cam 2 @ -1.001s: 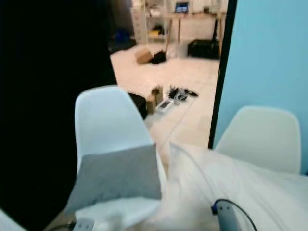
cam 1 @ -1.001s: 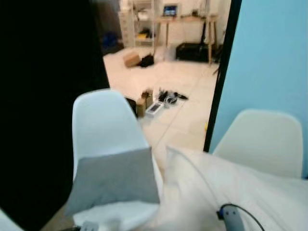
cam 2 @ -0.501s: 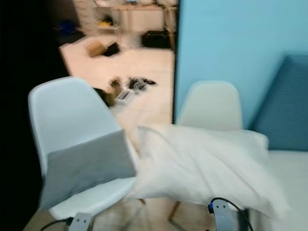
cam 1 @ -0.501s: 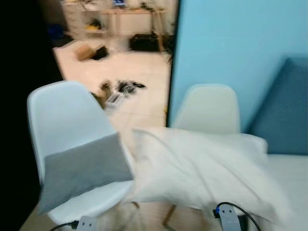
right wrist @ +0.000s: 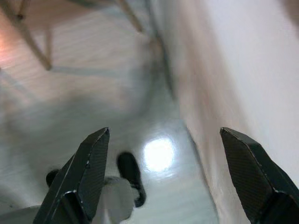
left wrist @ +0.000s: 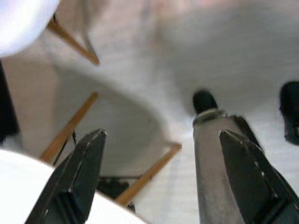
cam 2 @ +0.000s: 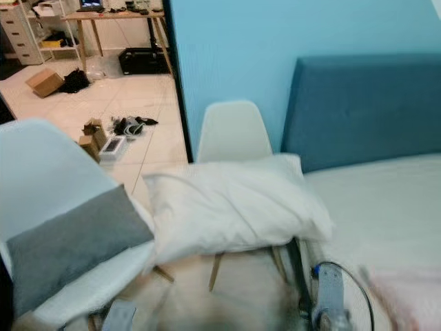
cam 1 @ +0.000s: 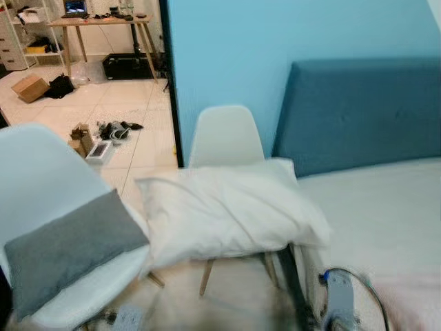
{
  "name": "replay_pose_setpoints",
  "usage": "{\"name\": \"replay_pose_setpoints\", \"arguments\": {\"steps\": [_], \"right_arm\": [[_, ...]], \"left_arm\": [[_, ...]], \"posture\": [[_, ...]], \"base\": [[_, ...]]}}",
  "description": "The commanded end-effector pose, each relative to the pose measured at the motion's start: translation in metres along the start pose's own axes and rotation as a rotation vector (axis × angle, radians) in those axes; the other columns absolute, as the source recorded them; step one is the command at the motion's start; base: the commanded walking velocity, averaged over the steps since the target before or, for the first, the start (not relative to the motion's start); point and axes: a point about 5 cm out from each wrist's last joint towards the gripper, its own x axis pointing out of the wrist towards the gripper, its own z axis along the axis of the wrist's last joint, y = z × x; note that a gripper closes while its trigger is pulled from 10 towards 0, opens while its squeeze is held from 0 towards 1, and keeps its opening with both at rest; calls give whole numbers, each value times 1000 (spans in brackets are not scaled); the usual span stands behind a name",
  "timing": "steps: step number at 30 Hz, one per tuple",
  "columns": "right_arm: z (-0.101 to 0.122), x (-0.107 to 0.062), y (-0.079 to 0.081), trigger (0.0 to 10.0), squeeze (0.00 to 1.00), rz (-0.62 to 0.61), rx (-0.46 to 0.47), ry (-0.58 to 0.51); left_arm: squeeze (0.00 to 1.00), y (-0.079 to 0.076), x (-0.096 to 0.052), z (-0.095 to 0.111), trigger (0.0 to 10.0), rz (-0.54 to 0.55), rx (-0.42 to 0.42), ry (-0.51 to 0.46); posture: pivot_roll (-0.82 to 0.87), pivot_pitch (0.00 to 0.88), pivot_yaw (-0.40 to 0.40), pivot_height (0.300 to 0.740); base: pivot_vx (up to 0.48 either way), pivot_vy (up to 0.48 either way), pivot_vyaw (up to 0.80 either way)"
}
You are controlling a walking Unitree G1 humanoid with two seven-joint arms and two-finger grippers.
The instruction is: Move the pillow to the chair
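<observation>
A white pillow (cam 1: 227,210) lies across the seat of a white chair (cam 1: 224,134) that stands against the blue wall. A second white chair (cam 1: 41,179) at the near left carries a grey cushion (cam 1: 69,248). My left gripper (left wrist: 166,177) hangs open over the floor and wooden chair legs, with nothing between its fingers. My right gripper (right wrist: 166,175) is open too, pointing down at the floor beside the bed's side. Both arms hang low; the right arm (cam 1: 337,300) shows at the bottom edge.
A bed (cam 1: 386,214) with a white sheet and a dark blue headboard (cam 1: 358,110) fills the right. Behind a doorway at the left, boxes and cables (cam 1: 103,134) lie on a tiled floor, with a wooden desk (cam 1: 103,27) further back.
The camera has swung to the right, so the bed and headboard have come into view. The pillow rests on the far chair as before.
</observation>
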Motion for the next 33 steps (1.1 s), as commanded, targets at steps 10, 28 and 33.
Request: {"name": "replay_pose_setpoints", "arguments": {"steps": [10, 28, 33], "right_arm": [[-12, -1, 4, 10000, 0, -10, 66, 48], [-5, 0, 8, 10000, 0, -11, 95, 27], [0, 1, 12, 10000, 0, -3, 133, 6]], "left_arm": [[0, 6, 1, 1, 10000, 5, 33, 0], [0, 6, 0, 0, 10000, 2, 21, -2], [0, 6, 1, 4, 10000, 0, -24, -26]], "posture": [[-133, 0, 32, 740], [-131, 0, 37, 740], [-132, 0, 41, 740]], "base": [[-309, 0, -756], [-275, 0, -756], [0, 0, -756]]}}
